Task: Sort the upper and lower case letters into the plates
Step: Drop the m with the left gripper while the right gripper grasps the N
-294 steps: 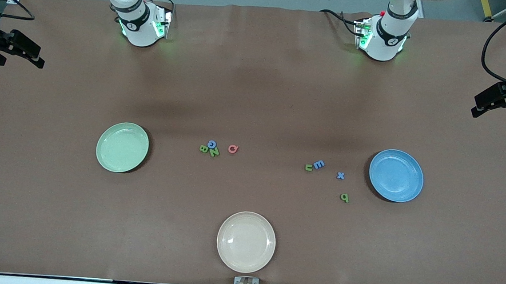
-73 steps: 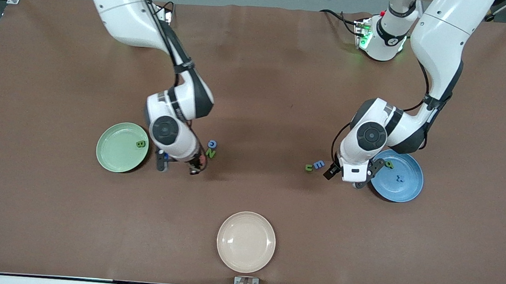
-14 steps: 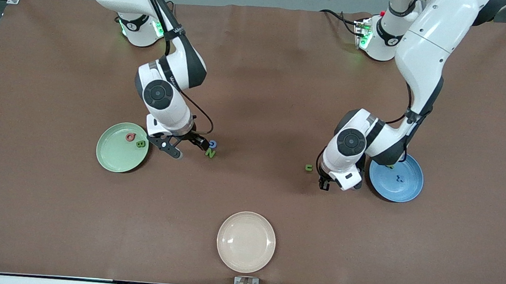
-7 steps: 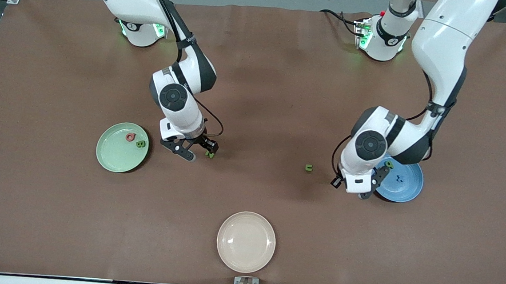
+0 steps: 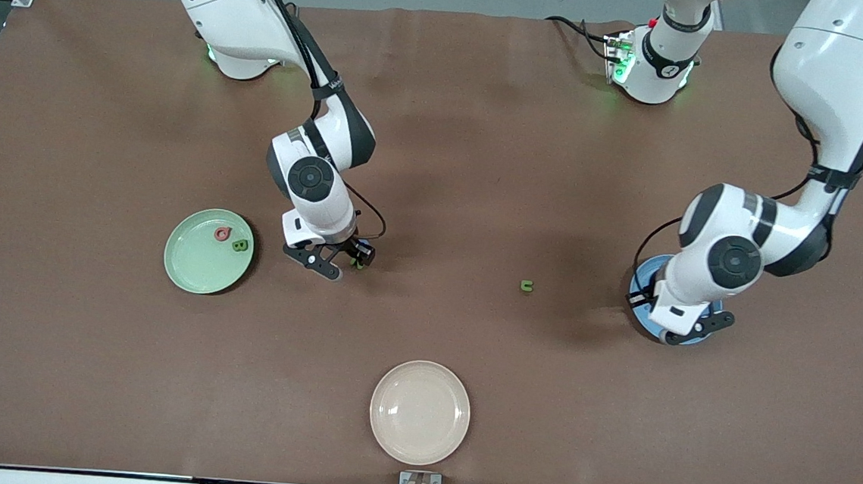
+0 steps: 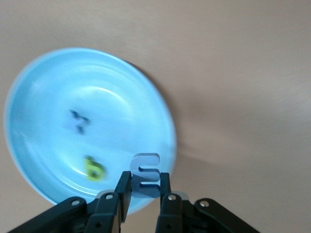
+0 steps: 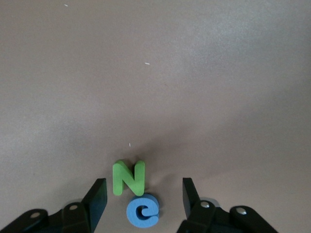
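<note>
The left gripper (image 6: 141,196), over the round blue plate (image 6: 43,160), pinches the flat blue letter m (image 6: 145,175) for dropping there. The right gripper (image 7: 142,196), down at the table, stands wide around the green N (image 7: 129,177) and blue C (image 7: 143,210) near the pale green plate (image 5: 194,275).

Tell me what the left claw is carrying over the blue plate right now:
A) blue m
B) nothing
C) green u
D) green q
A: in the left wrist view the left claw is shut on the blue m above the blue plate, where the green q and blue x already lie; the green u sits on the table.
</note>
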